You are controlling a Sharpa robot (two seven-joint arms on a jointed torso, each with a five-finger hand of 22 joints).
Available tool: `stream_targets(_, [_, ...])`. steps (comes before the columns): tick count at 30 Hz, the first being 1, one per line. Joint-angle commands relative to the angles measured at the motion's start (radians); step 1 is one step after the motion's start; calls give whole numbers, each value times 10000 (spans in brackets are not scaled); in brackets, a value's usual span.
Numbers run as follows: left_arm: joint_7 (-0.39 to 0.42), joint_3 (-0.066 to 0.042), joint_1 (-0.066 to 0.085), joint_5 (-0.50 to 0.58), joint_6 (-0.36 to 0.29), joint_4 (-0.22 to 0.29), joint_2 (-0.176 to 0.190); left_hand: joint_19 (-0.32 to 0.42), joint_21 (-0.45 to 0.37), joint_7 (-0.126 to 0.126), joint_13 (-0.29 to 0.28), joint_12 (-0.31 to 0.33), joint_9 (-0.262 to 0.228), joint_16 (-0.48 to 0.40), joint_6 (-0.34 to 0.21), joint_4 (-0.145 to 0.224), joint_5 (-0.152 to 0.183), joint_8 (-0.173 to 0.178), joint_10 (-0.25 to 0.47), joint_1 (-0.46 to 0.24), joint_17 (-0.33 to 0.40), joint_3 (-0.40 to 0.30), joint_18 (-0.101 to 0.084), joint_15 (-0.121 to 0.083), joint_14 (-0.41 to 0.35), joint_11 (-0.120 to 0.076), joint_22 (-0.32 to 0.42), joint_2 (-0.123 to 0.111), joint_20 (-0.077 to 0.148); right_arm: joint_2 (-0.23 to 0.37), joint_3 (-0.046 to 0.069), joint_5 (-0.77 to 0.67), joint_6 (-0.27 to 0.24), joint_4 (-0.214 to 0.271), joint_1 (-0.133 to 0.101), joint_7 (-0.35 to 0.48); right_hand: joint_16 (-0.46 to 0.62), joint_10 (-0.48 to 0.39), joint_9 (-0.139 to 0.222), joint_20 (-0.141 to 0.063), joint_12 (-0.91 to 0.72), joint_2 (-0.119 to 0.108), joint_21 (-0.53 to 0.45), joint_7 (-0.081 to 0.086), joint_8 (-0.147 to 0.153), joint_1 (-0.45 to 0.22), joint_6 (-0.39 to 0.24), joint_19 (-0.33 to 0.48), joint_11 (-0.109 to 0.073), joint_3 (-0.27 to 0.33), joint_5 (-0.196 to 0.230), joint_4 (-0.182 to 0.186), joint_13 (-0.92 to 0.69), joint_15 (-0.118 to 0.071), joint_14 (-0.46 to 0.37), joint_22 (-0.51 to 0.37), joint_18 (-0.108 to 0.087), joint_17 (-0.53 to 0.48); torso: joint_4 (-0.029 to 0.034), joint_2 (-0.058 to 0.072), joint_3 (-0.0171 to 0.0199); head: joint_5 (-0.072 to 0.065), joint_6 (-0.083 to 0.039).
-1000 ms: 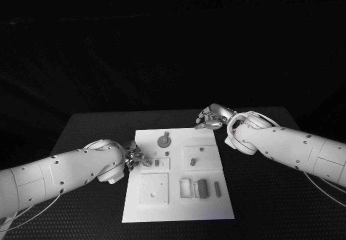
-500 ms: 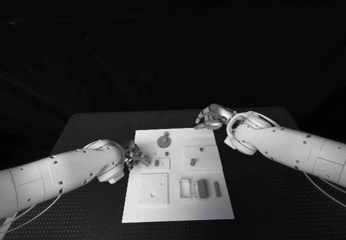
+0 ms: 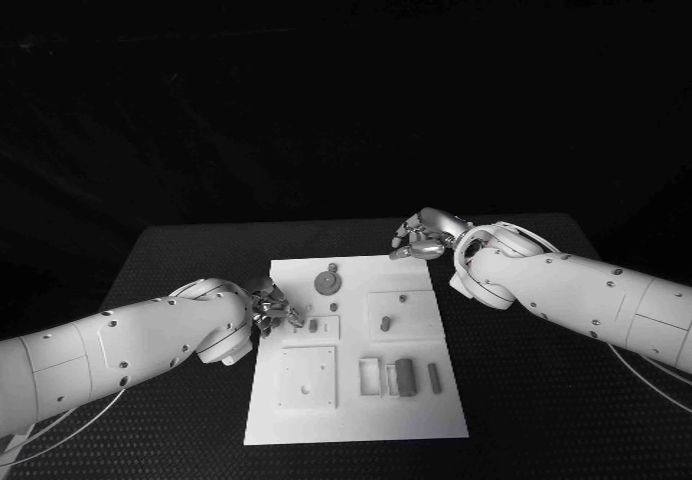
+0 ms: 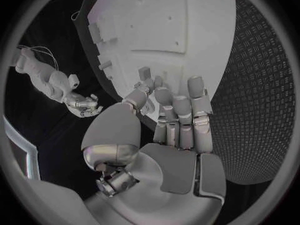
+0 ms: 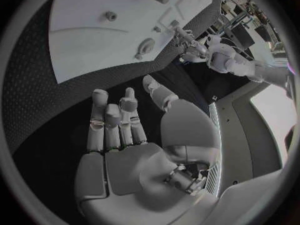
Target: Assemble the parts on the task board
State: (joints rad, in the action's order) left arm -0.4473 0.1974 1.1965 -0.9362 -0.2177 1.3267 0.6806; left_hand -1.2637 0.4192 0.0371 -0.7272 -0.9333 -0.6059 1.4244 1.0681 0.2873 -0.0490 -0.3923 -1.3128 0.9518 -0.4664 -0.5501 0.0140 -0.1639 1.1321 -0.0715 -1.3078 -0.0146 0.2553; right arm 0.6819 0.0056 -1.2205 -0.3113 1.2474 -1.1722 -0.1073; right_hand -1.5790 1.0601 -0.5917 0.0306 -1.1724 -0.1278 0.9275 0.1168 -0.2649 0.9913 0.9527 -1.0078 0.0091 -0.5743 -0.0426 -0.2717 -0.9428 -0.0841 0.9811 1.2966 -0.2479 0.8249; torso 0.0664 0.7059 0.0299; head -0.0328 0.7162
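Your left hand [image 3: 274, 310] pinches a small stiff part [image 4: 145, 74] (light, likely slippery) over the board [image 3: 433, 400]; grip its sides. Right hand [image 3: 421, 238] hangs open-fingered, empty.

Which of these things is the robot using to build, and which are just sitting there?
For the job:
- task board
- small part at the left hand
- round part
- peg part
- bar parts
- right hand, held open over the table past the board's far edge

Just there:
- black table
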Motion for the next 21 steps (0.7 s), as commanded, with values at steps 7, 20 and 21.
stream_targets(7, [106, -7, 3, 89, 202, 4, -30, -45, 44, 4, 27, -40, -177, 67, 91, 9, -17, -108, -66, 502, 13, -141, -140, -80, 74, -32, -213, 448, 29, -12, 4, -25, 181, -2, 3, 60, -26, -56, -15, -16, -41, -22, -20, 49, 39, -109, -13, 77, 11, -30, -57, 28, 13, -78, -32, -16, -139, -16, -9, 3, 11, 11, 11])
stream_targets(20, [-666, -56, 8, 330, 1306, -73, 75, -106, 120, -83, 87, -57, -397, 76, 306, -15, -410, -213, -161, 421, 40, -280, -140, -121, 184, -115, -213, 438, 44, -16, 4, -25, 180, -2, 3, 60, -25, -61, -18, -15, -41, -20, -22, 51, 41, -112, -15, 80, 14, -30, -57, 29, 16, -75, -36, -17, -139, -18, -11, -2, 12, 23, 26])
stream_targets(21, [-733, -58, 8, 330, 1400, -86, 74, -116, 130, -94, 92, -60, -431, 80, 328, -19, -430, -230, -170, 386, 41, -281, -140, -128, 196, -125, -212, 440, 48, -16, 4, -25, 181, -1, 3, 61, -25, -61, -18, -15, -41, -20, -22, 51, 41, -112, -15, 80, 14, -31, -57, 29, 16, -75, -36, -17, -139, -18, -11, -1, 13, 27, 28])
